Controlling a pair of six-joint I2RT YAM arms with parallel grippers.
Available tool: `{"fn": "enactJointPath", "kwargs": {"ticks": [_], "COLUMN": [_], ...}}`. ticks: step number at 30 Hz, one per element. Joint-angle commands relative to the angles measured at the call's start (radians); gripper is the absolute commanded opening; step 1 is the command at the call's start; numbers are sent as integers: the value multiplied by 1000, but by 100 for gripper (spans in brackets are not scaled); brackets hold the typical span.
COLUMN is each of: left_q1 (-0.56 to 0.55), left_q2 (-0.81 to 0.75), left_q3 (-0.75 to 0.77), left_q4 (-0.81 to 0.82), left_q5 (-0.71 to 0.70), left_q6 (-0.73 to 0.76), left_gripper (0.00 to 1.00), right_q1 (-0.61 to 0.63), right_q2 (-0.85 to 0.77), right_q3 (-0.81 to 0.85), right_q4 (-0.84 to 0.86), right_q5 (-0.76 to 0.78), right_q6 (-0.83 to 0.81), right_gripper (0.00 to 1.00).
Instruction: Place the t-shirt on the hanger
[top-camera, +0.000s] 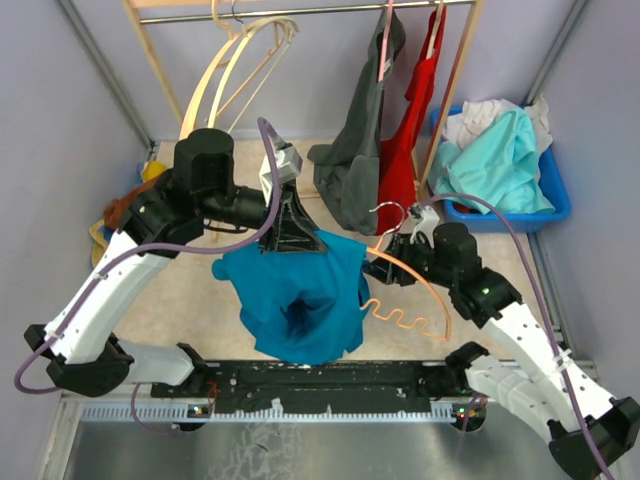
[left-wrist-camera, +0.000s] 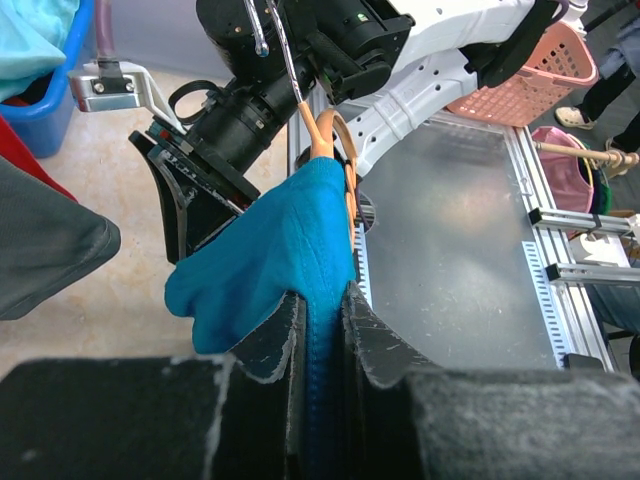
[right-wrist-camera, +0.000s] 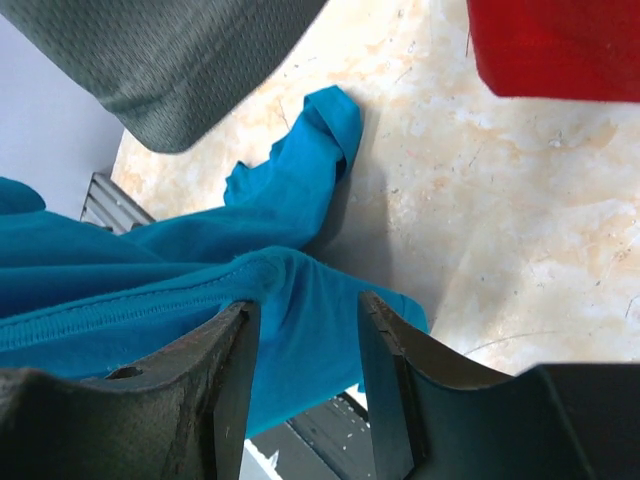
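Note:
The teal-blue t-shirt hangs bunched in mid-air between the two arms. My left gripper is shut on its upper edge; the left wrist view shows cloth pinched between the fingers. The orange hanger, with wavy bar and silver hook, sits by my right arm, one end reaching into the shirt. My right gripper is at the shirt's right edge. In the right wrist view its jaws stand apart with teal cloth in and behind the gap. No hanger shows there.
A dark grey shirt and a red garment hang from the rail just behind the arms. Cream hangers hang at the left. A blue bin with an aqua garment stands at the right.

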Motion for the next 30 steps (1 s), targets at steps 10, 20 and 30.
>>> {"fn": "enactJointPath", "kwargs": {"ticks": [10, 20, 30], "left_q1": [-3, -3, -2], "left_q2": [-37, -34, -29], "left_q3": [-5, -6, 9], "left_q4": [82, 85, 78], "left_q5": [43, 43, 42], "left_q6": [-2, -4, -2], "left_gripper": [0, 0, 0], "right_q1": [11, 44, 205], "right_q2": [-10, -29, 20], "right_q3": [57, 35, 10], "right_q4": [143, 195, 158], "right_q5": [-7, -41, 130], "right_q6": [32, 50, 53], "right_gripper": [44, 45, 44]}}
